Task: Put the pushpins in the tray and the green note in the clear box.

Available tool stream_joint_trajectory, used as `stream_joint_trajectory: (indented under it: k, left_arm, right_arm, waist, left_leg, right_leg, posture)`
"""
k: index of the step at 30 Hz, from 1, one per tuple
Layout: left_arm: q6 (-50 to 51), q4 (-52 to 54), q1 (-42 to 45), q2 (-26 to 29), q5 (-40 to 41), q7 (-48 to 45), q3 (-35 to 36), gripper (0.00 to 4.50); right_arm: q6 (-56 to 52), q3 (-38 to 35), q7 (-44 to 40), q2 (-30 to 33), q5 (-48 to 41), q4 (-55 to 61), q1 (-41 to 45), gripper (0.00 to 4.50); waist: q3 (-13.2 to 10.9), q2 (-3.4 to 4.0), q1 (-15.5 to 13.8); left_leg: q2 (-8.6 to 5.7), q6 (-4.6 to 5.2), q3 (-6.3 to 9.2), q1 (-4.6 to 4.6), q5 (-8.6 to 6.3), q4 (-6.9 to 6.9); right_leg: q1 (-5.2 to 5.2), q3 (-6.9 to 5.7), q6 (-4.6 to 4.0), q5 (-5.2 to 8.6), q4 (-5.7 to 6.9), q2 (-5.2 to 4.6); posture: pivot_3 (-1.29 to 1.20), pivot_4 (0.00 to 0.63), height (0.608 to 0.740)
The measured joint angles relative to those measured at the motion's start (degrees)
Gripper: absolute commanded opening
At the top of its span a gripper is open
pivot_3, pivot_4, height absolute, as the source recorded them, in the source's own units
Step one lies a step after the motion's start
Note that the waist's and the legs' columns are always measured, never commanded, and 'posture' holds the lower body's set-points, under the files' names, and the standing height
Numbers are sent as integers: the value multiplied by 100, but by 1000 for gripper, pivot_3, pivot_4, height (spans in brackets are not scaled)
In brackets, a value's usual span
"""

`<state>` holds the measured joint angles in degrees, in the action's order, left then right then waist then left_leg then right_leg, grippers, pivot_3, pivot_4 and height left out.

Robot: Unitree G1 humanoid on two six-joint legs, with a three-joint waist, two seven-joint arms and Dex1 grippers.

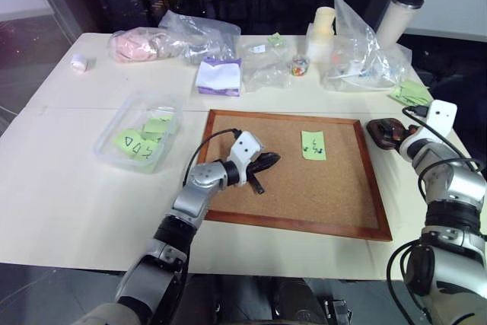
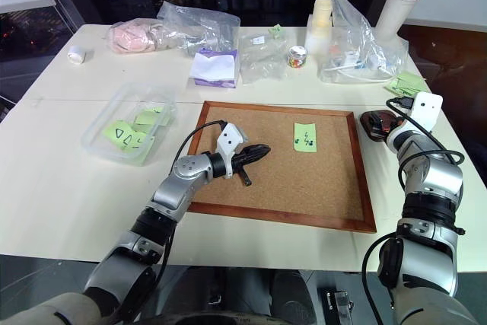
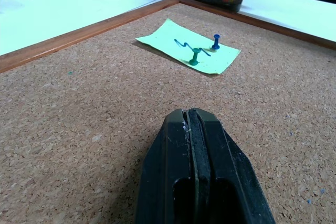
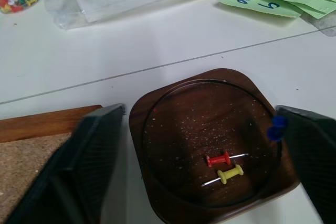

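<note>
The green note [image 1: 313, 144] lies on the corkboard [image 1: 289, 203], held by a green pushpin [image 3: 195, 56] and a blue pushpin [image 3: 216, 41]. My left gripper [image 3: 190, 116] is shut and empty, low over the cork a short way from the note. The dark tray [image 4: 173, 114] sits on the table off the board's right corner, with a red pin [image 4: 219, 158] and a yellow pin [image 4: 231, 173] inside. My right gripper [image 4: 199, 109] is open astride the tray. Another blue pin [image 4: 277, 126] sits at its finger's inner edge. The clear box [image 1: 133, 104], at the left, holds green notes.
Crinkled plastic bags [image 1: 190, 36], a purple-white pad [image 1: 219, 75], a small jar of pins [image 1: 300, 66], cups [image 1: 323, 24] and a tumbler [image 1: 399, 13] line the table's far side. A pile of green notes [image 1: 411, 93] lies beyond the tray.
</note>
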<state>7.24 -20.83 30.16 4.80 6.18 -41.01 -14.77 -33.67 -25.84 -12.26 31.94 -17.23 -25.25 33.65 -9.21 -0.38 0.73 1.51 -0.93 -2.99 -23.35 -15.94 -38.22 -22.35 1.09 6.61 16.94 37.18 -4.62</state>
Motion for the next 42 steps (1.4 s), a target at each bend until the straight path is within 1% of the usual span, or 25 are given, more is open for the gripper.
stream_joint_trajectory:
  k: [5, 12, 16, 21, 24, 25, 26, 28, 31, 32, 38, 42]
  left_arm:
    - [0, -1, 0, -7, -2, 1, -2, 0]
    - [-8, -2, 0, -8, -17, -7, -4, 0]
    - [-23, -3, -1, -11, -45, -11, -8, 0]
    - [-29, -1, -4, -12, -55, -11, -8, 0]
    - [-30, -3, -5, -6, -55, -11, -2, 0]
    - [-31, -4, -4, -6, -55, -11, -1, 0]
    - [-31, -5, -4, -7, -55, -11, -1, 0]
    - [-33, -8, -3, -9, -55, -11, -1, 0]
    - [-34, -10, -2, -23, -55, -12, -2, 0]
    - [-34, -10, -2, -23, -55, -12, -2, 0]
    - [-28, -4, -2, -16, -57, -14, -3, 0]
    - [-17, 12, -3, 5, -56, -21, -3, 0]
  right_arm:
    - [-145, 34, -82, -1, -147, 435, -75, 4453]
    - [-314, -32, 162, -133, -248, 413, -106, 4453]
    - [-441, 38, -39, -115, -329, 683, -261, 4453]
    - [-1103, 683, -1052, 71, -801, 2428, -1191, 4453]
    - [-1257, 1033, -1403, 135, -922, 3307, -1589, 4453]
    - [-1269, 1126, -1473, 135, -957, 3546, -1673, 3919]
    - [-1269, 1195, -1524, 135, -995, 3718, -1728, 3596]
    - [-1266, 1319, -1559, 134, -1001, 3928, -1764, 2600]
    - [-1223, 1523, -1530, 130, -925, 3984, -1794, 875]
    - [-1220, 1550, -1527, 129, -907, 3984, -1798, 523]
    - [-1000, 1854, -1513, 65, -642, 3792, -1807, 523]
    - [-872, 1894, -1539, 49, -546, 3609, -1795, 523]
  waist:
    - [0, 0, -2]
    - [0, 0, -2]
    - [0, 0, -7]
    - [0, 1, -9]
    - [0, 0, -10]
    - [0, 0, -10]
    - [0, 0, -10]
    - [0, -1, -10]
    - [-1, -1, -12]
    - [-1, -1, -13]
    - [-1, -2, -12]
    - [-1, -2, -11]
  left_leg:
    - [0, 0, 1, 0, 0, 0]
    - [1, 0, 0, 0, 0, 0]
    - [1, 0, 2, 0, 0, 2]
    - [2, 2, 6, -1, -1, 3]
    - [1, 2, 7, -1, -1, 3]
    - [1, 2, 8, -1, -1, 3]
    - [1, 2, 8, -1, -1, 3]
    - [0, 2, 9, -1, -1, 3]
    - [0, 2, 9, -1, -1, 3]
    - [0, 2, 9, -1, -1, 3]
    - [-1, 2, 9, -1, -1, 3]
    - [-1, 2, 9, -1, -1, 3]
  right_leg:
    - [1, 0, 0, 0, -1, 0]
    - [1, 0, 0, 0, -1, 0]
    - [0, 0, 0, 0, -2, 1]
    - [1, -1, 0, 0, -5, 2]
    - [1, -2, 0, 0, -5, 2]
    - [1, -2, 0, 0, -5, 2]
    - [1, -3, 0, 0, -5, 2]
    - [1, -3, 0, 0, -6, 2]
    - [1, -4, 0, 1, -6, 3]
    - [0, -4, 0, 1, -6, 3]
    - [0, -4, 0, 0, -7, 3]
    - [0, -4, 0, 1, -6, 4]
  posture:
    - [0, 150, 740]
    - [0, 150, 740]
    - [0, 150, 740]
    - [0, 150, 740]
    - [0, 150, 740]
    - [0, 150, 740]
    - [0, 150, 740]
    - [0, 150, 740]
    - [0, 150, 740]
    - [0, 150, 740]
    - [0, 150, 740]
    - [0, 150, 740]
